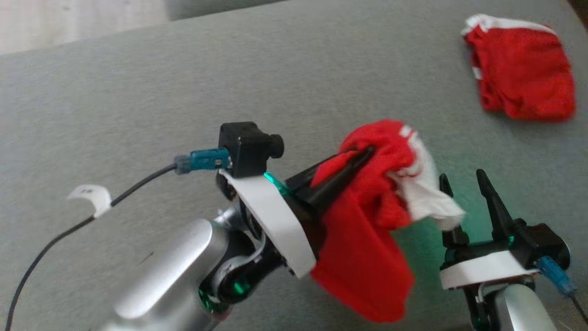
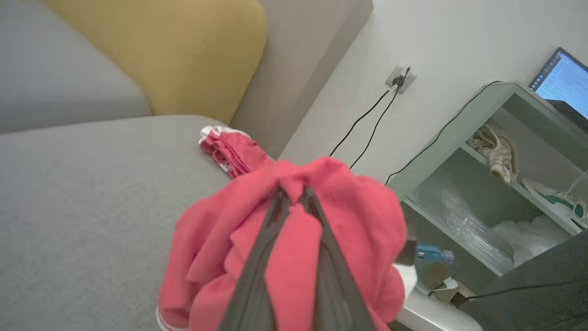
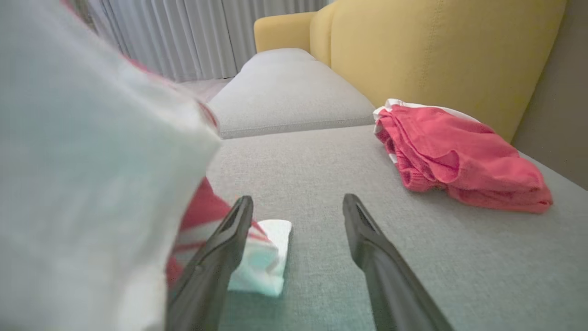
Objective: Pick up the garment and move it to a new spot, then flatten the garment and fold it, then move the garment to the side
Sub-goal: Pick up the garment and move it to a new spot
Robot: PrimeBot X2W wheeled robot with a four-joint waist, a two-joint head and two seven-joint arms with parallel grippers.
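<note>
A red garment (image 1: 367, 239) with white trim hangs crumpled above the grey sofa seat (image 1: 229, 82), and my left gripper (image 1: 365, 151) is shut on its upper folds. In the left wrist view the two fingers meet at the gripper tip (image 2: 294, 195) inside the red garment (image 2: 349, 207). My right gripper (image 1: 461, 179) stands open just right of the hanging cloth, nothing between its fingers. From the right wrist, that open gripper (image 3: 296, 202) points over the seat, with the garment's white part (image 3: 92, 161) blurred close on the left and touching the left finger (image 3: 220, 248).
A second red garment (image 1: 519, 73) lies folded at the seat's far right, near the yellow backrest (image 3: 436, 50). Beyond the sofa end stand a pale green shelf (image 2: 464, 124), wall cables (image 2: 367, 124) and a laptop (image 2: 565, 82). A black cable (image 1: 69, 230) trails from my left wrist.
</note>
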